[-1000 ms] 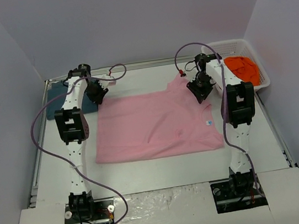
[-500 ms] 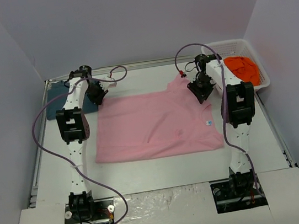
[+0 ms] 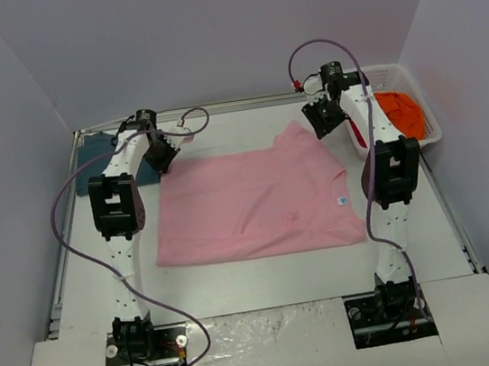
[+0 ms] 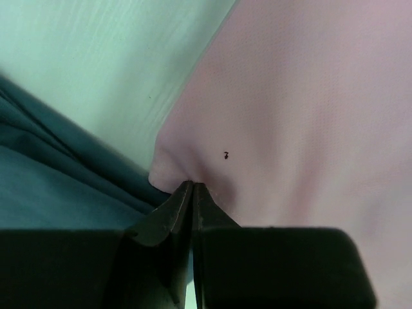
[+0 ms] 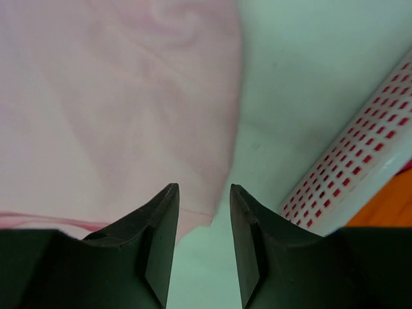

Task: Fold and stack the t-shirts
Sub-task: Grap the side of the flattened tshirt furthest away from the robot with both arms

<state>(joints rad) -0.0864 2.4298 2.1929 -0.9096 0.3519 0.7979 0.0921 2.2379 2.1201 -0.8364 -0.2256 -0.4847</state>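
The light pink t-shirt point(image 3: 256, 201) lies spread flat in the middle of the table. My left gripper point(image 3: 164, 156) is at its far left corner, shut on a pinch of pink cloth; the left wrist view shows the closed tips point(image 4: 192, 185) biting the pink shirt point(image 4: 309, 116). The dark teal-blue shirt point(image 3: 91, 151) lies just left of it and also shows in the left wrist view point(image 4: 51, 187). My right gripper point(image 3: 319, 119) is open and empty at the far right, its tips point(image 5: 203, 193) over the edge of the pink shirt point(image 5: 116, 96). The orange shirt point(image 3: 399, 112) sits in the basket.
The white mesh basket point(image 3: 417, 86) stands at the far right corner, close to my right gripper, and its wall shows in the right wrist view point(image 5: 360, 174). Purple cables loop from both arms. Raised table rims run along the left, right and far sides.
My right gripper has moved from over the shirt's right sleeve toward the far edge, near the basket. My left gripper has barely moved, still on the corner.
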